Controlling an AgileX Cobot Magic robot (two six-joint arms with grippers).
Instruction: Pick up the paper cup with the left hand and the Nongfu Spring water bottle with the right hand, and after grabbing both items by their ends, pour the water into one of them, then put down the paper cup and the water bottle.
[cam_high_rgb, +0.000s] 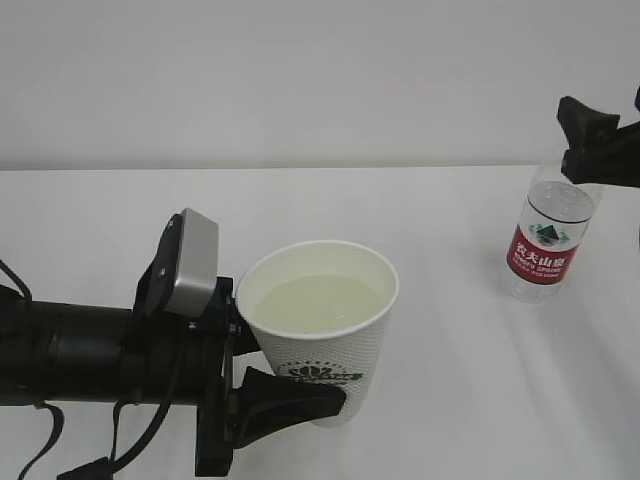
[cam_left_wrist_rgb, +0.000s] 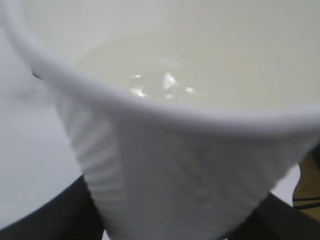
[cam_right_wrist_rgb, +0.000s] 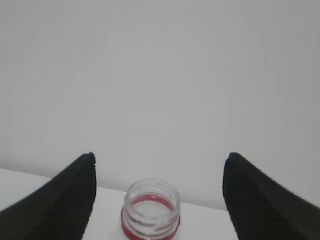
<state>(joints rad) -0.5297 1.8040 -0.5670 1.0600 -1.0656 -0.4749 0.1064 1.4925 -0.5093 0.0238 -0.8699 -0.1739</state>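
Note:
The white paper cup (cam_high_rgb: 322, 345) with its dark green logo is upright at the front centre, with pale water (cam_high_rgb: 318, 303) filling much of it. My left gripper (cam_high_rgb: 310, 378) is shut on the cup's lower wall. In the left wrist view the paper cup (cam_left_wrist_rgb: 170, 165) fills the frame between dark fingers (cam_left_wrist_rgb: 45, 217). I cannot tell whether its base touches the table. The Nongfu Spring water bottle (cam_high_rgb: 546, 245) stands uncapped at the right. My right gripper (cam_high_rgb: 582, 145) hovers open at its top. The bottle's mouth (cam_right_wrist_rgb: 151, 205) lies between and below the right gripper (cam_right_wrist_rgb: 160, 162), touching neither finger.
The white table (cam_high_rgb: 440, 400) runs back to a plain white wall. The left arm and its cables (cam_high_rgb: 60, 350) lie along the front left edge.

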